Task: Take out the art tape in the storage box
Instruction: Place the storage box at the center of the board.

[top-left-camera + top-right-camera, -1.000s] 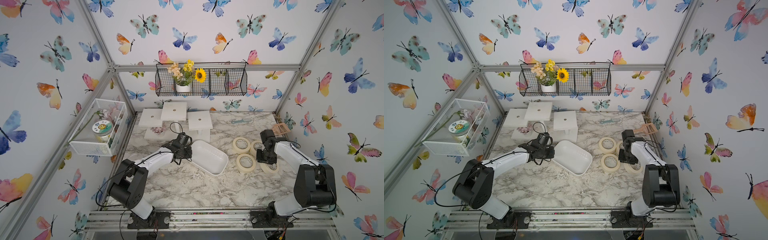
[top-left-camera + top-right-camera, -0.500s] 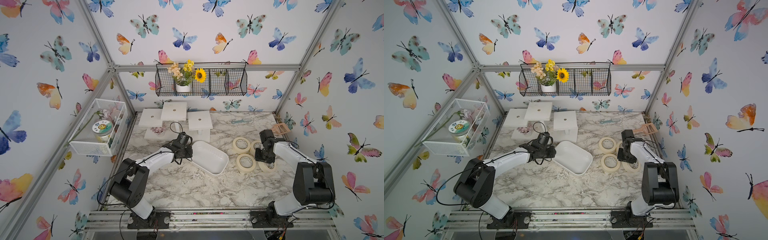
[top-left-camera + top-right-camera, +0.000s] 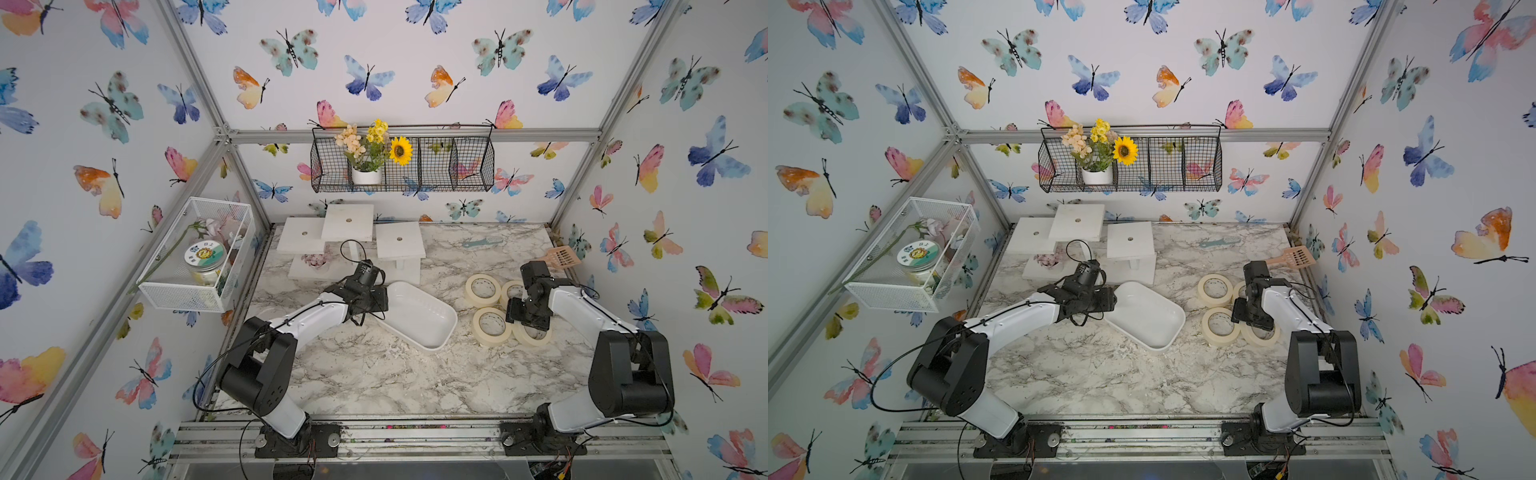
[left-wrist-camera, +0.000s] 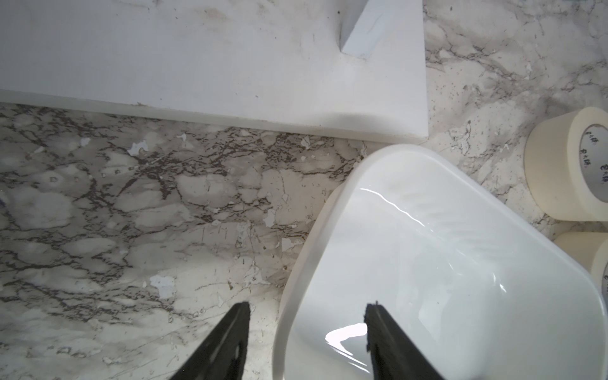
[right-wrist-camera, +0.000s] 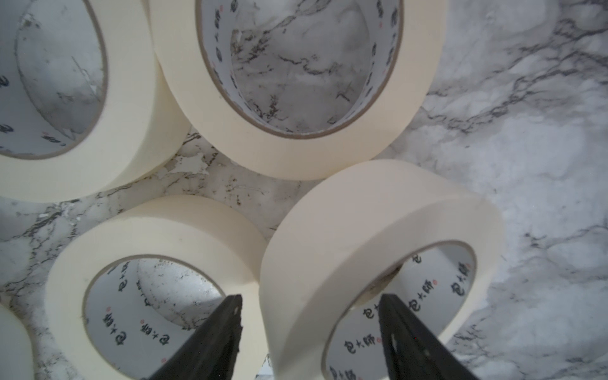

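White arms (image 3: 316, 316) (image 3: 582, 308) low, both agape: L gripper (image 4: 307, 307) astride storage box (image 4: 427, 246), R gripper (image 5: 309, 299) astride tape (image 5: 362, 214).

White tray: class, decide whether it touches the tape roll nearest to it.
Apart. Both top views show a strip of bare marble table between the tray and the nearest tape roll.

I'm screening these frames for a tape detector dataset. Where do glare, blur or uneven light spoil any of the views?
Left wrist view: bright glare streaks and a white hotspot on the glossy storage box. Right wrist view: the tilted tape roll is slightly soft up close, but its core print is still legible. Both top views: evenly lit with no glare, and the tape rolls look small but sharp.
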Action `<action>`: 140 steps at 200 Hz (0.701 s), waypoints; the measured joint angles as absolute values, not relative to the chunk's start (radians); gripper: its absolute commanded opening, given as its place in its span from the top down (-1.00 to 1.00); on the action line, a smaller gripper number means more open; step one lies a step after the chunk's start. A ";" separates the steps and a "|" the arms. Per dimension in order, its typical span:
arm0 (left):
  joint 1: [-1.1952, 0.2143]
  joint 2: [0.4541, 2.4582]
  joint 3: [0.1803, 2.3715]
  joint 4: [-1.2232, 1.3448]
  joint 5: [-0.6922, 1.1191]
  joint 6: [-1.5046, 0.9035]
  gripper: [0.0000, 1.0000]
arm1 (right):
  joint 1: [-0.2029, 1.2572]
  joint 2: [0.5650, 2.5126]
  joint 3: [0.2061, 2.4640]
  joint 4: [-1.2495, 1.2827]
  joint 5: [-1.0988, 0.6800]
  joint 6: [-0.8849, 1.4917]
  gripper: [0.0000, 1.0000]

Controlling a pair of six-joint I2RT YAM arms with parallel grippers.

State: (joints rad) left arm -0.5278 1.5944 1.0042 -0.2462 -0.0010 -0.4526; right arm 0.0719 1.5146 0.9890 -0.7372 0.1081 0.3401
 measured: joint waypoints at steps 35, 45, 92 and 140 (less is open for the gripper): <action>-0.528 1.533 1.005 -0.248 -0.026 -0.453 -0.25 | 0.072 1.500 1.003 -0.743 0.105 0.346 0.19; -0.528 1.509 1.007 -0.249 -0.036 -0.452 -0.25 | 0.072 1.508 0.997 -0.739 0.104 0.345 0.39; -0.528 1.451 1.021 -0.255 -0.064 -0.444 -0.25 | 0.073 1.550 0.956 -0.731 0.105 0.370 0.65; -0.527 1.432 1.021 -0.284 -0.083 -0.438 -0.47 | 0.073 1.552 0.941 -0.721 0.104 0.380 -0.28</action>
State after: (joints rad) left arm -0.5274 1.4319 1.0210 -0.2840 -0.0826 -0.4377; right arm 0.0727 1.5520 0.9413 -0.7208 0.1036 0.3798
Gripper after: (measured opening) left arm 0.655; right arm 0.446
